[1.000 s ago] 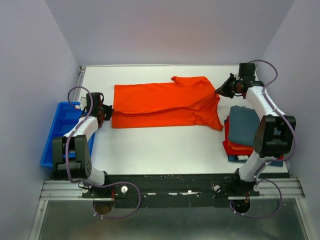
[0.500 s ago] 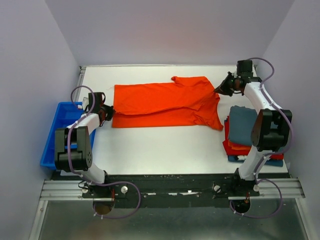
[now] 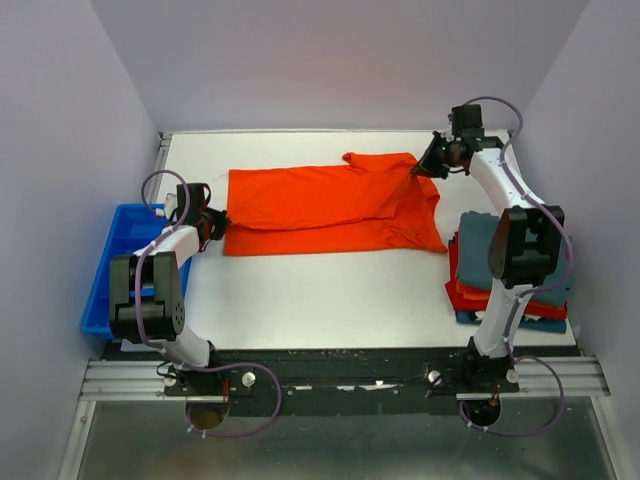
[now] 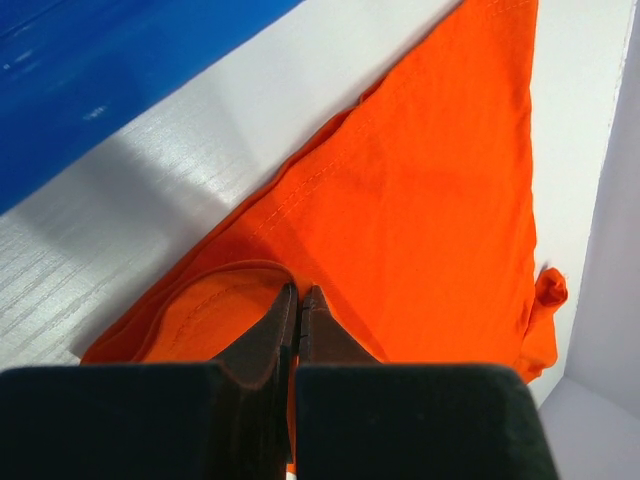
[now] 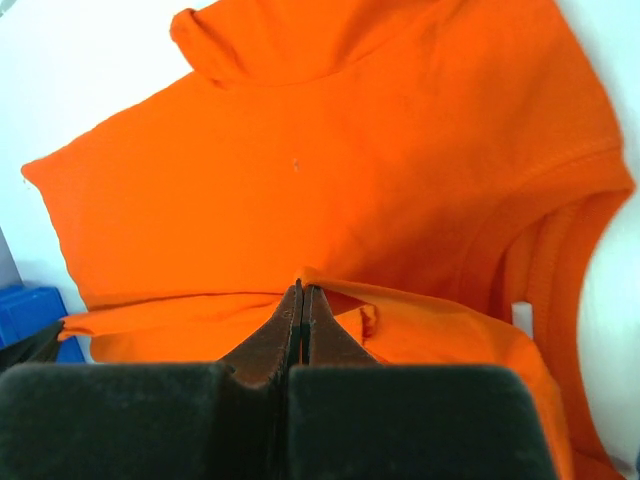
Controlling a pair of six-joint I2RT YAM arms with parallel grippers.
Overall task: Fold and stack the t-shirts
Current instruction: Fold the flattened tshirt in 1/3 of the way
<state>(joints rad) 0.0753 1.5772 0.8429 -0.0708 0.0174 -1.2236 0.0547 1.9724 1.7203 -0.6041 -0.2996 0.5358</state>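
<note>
The creased orange-red shirt is pinched by left gripper at 9 o'clock, right gripper at 2; the stack is half hidden.

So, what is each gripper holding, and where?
Both pinch the orange t-shirt: left gripper one end's edge, right gripper a fold at the opposite end.

A bright orange-red cloth t-shirt lies spread lengthwise across the far half of the white flat table. The left gripper is closed on its left edge and the right gripper on its far right corner. A rigid blue plastic bin sits against the table's left edge. A stack of folded dark teal, red and blue cloth t-shirts rests at the table's right side, just beside the spread one, with the teal one on top.
</note>
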